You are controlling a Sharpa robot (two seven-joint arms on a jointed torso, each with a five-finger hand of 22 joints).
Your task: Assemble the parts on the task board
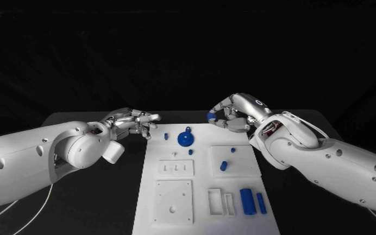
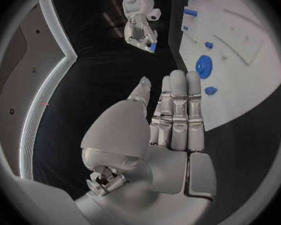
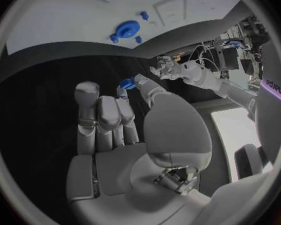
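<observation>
The white task board [image 1: 205, 180] lies in the middle of the black table [image 1: 86, 202], running from near the robot toward the far edge. On its far end sits a round blue disc part [image 1: 186, 139] with a small tab at its top, and just to its left stands a small blue peg [image 1: 166, 135]. Another small blue peg [image 1: 213, 151] lies just in front of the disc, and a short blue piece [image 1: 224, 165] rests on a raised square block further right. At the near right corner two long blue cylinders [image 1: 251, 201] lie side by side, next to white slotted blocks.

The right hand [image 1: 232, 114] hovers above the far right corner of the board, its thumb and a finger pinching a small blue part [image 1: 211, 116]; the right wrist view shows that part [image 3: 127, 83] held at the fingertips while the other fingers are bent in toward the palm. The left hand [image 1: 133, 122] hangs over the bare table just beside the board's far left corner, holding nothing. In the left wrist view its fingers [image 2: 178, 110] are stretched out straight and lie side by side, the thumb a little apart from them.
</observation>
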